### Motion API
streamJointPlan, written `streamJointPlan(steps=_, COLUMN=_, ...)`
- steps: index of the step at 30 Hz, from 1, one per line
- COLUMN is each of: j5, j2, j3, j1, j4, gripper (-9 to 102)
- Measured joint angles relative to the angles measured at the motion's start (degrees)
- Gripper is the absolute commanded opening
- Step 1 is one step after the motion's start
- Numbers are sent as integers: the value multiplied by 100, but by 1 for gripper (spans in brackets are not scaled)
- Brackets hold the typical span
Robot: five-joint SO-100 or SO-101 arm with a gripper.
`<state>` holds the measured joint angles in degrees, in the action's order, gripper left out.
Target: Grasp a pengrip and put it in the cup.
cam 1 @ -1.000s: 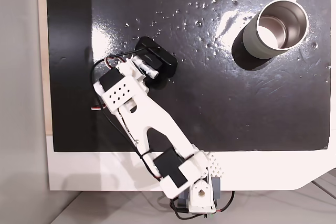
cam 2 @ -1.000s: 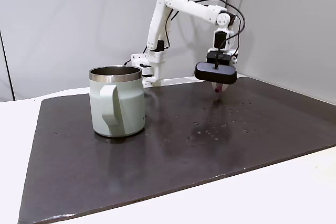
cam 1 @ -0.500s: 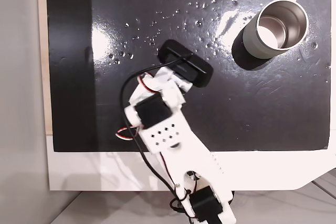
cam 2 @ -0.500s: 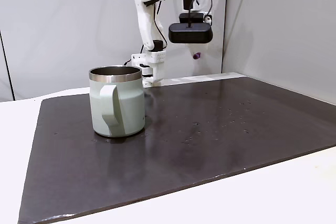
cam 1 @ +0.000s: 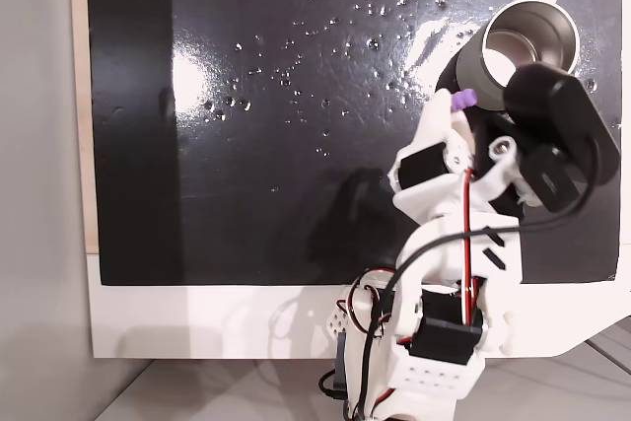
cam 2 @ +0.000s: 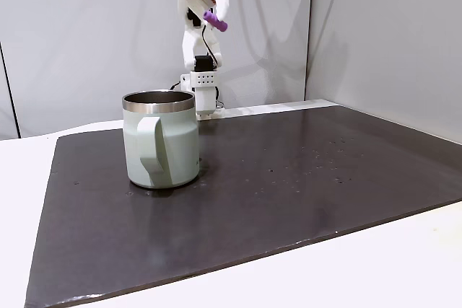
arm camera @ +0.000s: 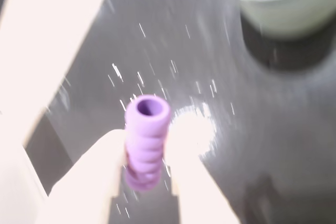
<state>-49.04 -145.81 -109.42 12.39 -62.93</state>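
**Desk:** Pengrip (cam 1: 462,99) first. Where is it, seen from above?

**Photographer:** In a fixed view looking down, the purple tube sits at the tip of the white arm (cam 1: 449,244), just left of the cup (cam 1: 520,54), which stands at the mat's far right corner. Only its end shows there, so its axis is hard to read. The black mat (cam 1: 296,96) carries scattered shiny specks.

**Desk:** And from the side?

**Photographer:** In a fixed view across the table, the gripper (cam 2: 209,12) is high in the air, up above the cup (cam 2: 160,139) and a little right of it. The pengrip (cam 2: 214,21) is clamped between the fingers, tilted, its free end aimed down and to the right. The cup stands upright on the mat (cam 2: 289,192), handle toward the camera.

**Desk:** The wrist camera?

**Photographer:** Blurred. The pengrip (arm camera: 146,142) is pinched between two pale fingers (arm camera: 89,182), its long axis running away from the lens, its open hollow end pointing out over the mat (arm camera: 273,129). The cup (arm camera: 283,1) is far right of it, its rim glaring white.
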Motion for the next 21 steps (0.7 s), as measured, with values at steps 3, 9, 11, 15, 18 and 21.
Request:
streamJointPlan(steps=3, j5=-35, j2=-448, j3=-686, j1=325, j4=1134, gripper=0)
streamJointPlan(steps=9, j5=334, j2=-70, j3=-914, j1=800, j4=2197, gripper=0)
streamJointPlan(steps=11, j5=431, j2=290, j3=-923, j1=958, j4=2479, gripper=0)
streamJointPlan(steps=15, j5=545, j2=1020, j3=-1081, j1=1187, j4=3129, gripper=0)
streamJointPlan(steps=18, j5=589, j2=1512, j3=-1134, j1=1310, j4=3498, gripper=0)
streamJointPlan(steps=21, j5=589, j2=1898, j3=-1222, j1=1380, j4=3867, gripper=0)
